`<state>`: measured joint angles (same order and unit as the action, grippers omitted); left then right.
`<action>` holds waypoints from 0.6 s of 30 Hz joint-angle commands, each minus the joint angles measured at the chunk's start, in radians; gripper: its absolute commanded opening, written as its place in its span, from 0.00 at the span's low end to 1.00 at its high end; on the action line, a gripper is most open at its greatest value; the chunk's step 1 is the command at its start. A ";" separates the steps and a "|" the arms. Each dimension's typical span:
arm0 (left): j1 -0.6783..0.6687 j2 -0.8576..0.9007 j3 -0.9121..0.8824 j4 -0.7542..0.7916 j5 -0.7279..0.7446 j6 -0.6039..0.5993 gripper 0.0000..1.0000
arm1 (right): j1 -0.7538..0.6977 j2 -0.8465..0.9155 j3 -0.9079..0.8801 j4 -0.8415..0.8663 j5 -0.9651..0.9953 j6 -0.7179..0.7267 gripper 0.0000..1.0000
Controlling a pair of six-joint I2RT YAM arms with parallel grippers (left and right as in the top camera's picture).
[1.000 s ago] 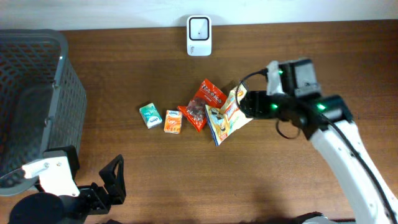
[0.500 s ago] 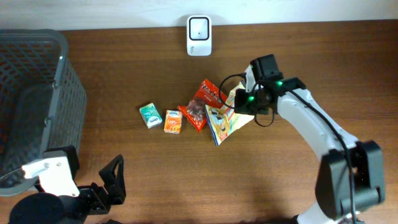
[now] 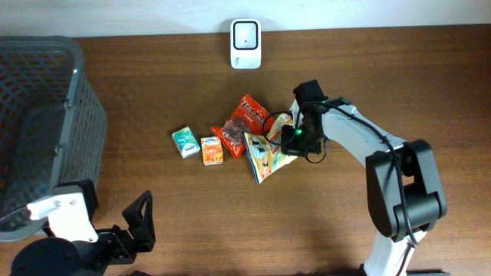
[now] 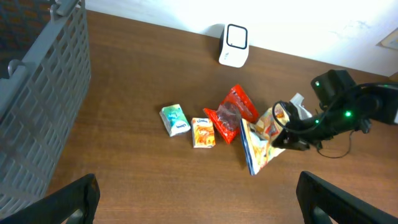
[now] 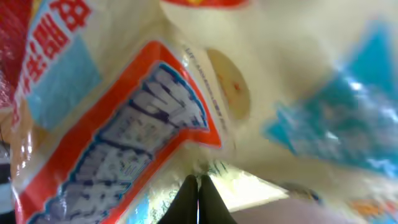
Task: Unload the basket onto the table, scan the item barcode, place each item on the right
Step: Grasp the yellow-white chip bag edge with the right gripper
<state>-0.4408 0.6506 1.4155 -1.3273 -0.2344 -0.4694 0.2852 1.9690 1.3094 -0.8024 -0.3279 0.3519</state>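
The right claw [image 3: 294,139] is down on the yellow snack bag [image 3: 267,156] in the middle of the surface [image 3: 399,69]. Its fingers [image 5: 208,202] are pressed together, pinching a fold of the bag's film at their tips. In the right wrist view the bag fills the frame, printed in orange, blue and cream. From the left wrist view the bag looks tilted up on one side rather than lying flat.

A red packet [image 3: 244,123] touches the bag on its left. An orange packet [image 3: 212,150] lies just beside the red one, and a green packet [image 3: 185,142] lies next to that, towards the left edge.

The white scanner [image 3: 245,34] stands at the middle of the far edge, well apart from the bag. A grey basket [image 3: 83,115] sits at the left edge.

The left claw [image 3: 140,222] hangs near the front left corner with its fingers wide apart and nothing between them.
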 commanded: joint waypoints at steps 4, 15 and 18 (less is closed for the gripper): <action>0.005 0.000 -0.003 0.002 0.007 -0.008 0.99 | 0.010 -0.223 0.117 -0.084 0.047 0.004 0.04; 0.005 0.000 -0.003 0.002 0.007 -0.008 0.99 | 0.100 -0.169 0.092 -0.042 0.052 0.005 0.04; 0.005 0.000 -0.003 0.002 0.007 -0.008 0.99 | 0.130 -0.105 0.092 -0.018 0.063 0.029 0.04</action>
<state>-0.4408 0.6506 1.4155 -1.3277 -0.2344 -0.4694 0.3809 1.8023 1.4151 -0.8337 -0.2878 0.3599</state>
